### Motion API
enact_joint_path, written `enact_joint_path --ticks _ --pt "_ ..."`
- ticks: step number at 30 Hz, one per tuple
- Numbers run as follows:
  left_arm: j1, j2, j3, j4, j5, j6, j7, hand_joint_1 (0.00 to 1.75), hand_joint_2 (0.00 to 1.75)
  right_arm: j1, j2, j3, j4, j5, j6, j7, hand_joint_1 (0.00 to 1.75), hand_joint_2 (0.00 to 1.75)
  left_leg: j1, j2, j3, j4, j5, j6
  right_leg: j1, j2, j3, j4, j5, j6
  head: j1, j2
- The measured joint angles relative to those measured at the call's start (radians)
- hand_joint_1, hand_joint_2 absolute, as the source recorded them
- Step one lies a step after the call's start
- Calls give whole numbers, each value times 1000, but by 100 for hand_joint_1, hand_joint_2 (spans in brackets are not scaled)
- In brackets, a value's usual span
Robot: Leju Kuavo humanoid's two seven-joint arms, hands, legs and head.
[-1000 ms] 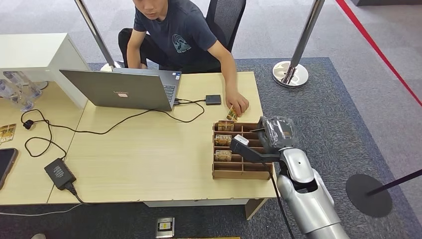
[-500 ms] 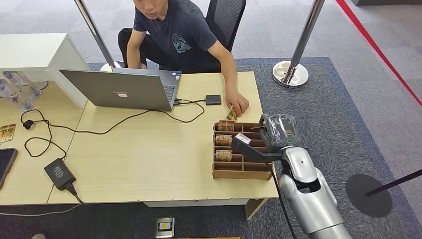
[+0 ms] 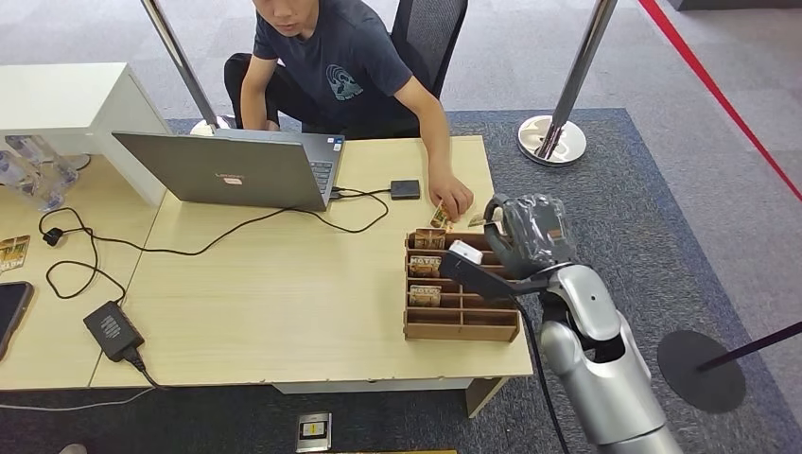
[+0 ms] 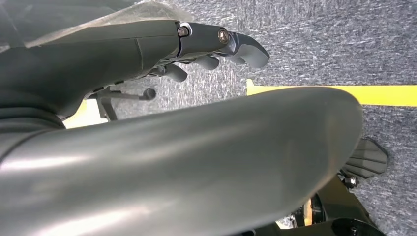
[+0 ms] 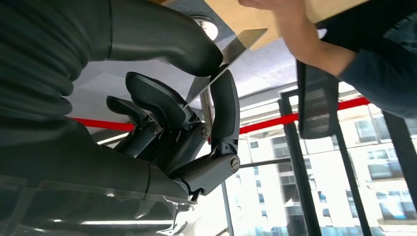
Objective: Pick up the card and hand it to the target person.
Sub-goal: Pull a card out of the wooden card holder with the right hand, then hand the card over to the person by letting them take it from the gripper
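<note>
My right hand hovers over the far right corner of the wooden card box on the table. It pinches a thin card between thumb and a finger, and in the head view the card points toward the person's hand. That person sits behind the table, one hand resting near the box with a small card under the fingers. More cards stand in the box's slots. My left hand hangs over the carpet, holding nothing.
An open laptop, a black cable with a power brick and a small black box lie on the table. A phone sits at the left edge. A stanchion base stands on the carpet beyond the table's right corner.
My right hand has risen from the box and moved farther toward the person's hand, bringing the card with it. The person has stayed still.
</note>
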Motion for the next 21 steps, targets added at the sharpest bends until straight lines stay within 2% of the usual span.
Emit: enact_joint_path --ticks 10,21 --pt "-1 -8 11 0 -9 4 -5 0 0 -82 36 29 -29 -77 29 -16 175 175 0 0 0 0 0 0 0 0 0 0 0 0 0 0" --pt "-5 -9 8 0 -47 -1 4 0 0 -175 157 17 144 -138 49 -31 175 175 0 0 0 0 0 0 0 0 0 0 0 0 0 0"
